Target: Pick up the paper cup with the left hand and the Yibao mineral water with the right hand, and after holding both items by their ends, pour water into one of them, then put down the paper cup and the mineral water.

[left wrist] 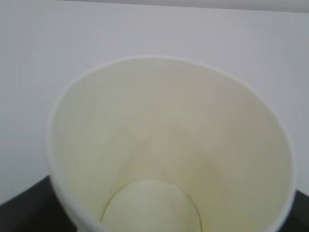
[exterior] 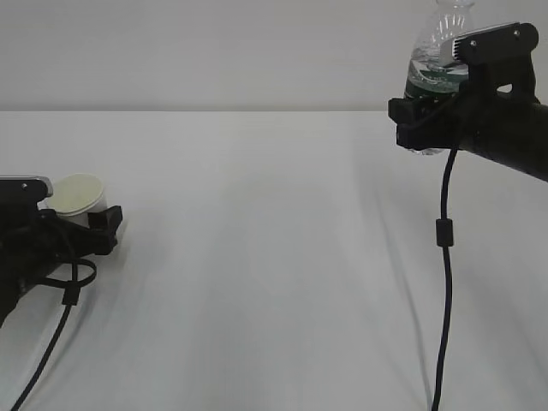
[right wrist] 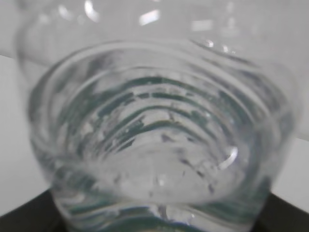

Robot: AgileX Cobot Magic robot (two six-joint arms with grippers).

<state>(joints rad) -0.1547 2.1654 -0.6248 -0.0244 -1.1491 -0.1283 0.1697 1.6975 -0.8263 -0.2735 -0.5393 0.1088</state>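
The white paper cup [exterior: 77, 193] stands low at the far left, mouth up, between the fingers of my left gripper [exterior: 83, 220]. In the left wrist view the paper cup [left wrist: 169, 145] fills the frame and its cream inside looks dry. Dark fingers [left wrist: 19, 208] lie against its wall at both lower corners, the jaws standing wide. My right gripper [exterior: 428, 107] is shut on the Yibao mineral water [exterior: 441, 51], held high at the upper right by its green band. The clear ribbed bottle [right wrist: 154, 121] fills the right wrist view with water inside. Its top runs out of the exterior view.
A black cable [exterior: 443, 257] hangs from the right arm down to the front edge of the view. The white tablecloth [exterior: 274, 257] spreads between the two arms. A pale wall [exterior: 214, 51] stands behind the table.
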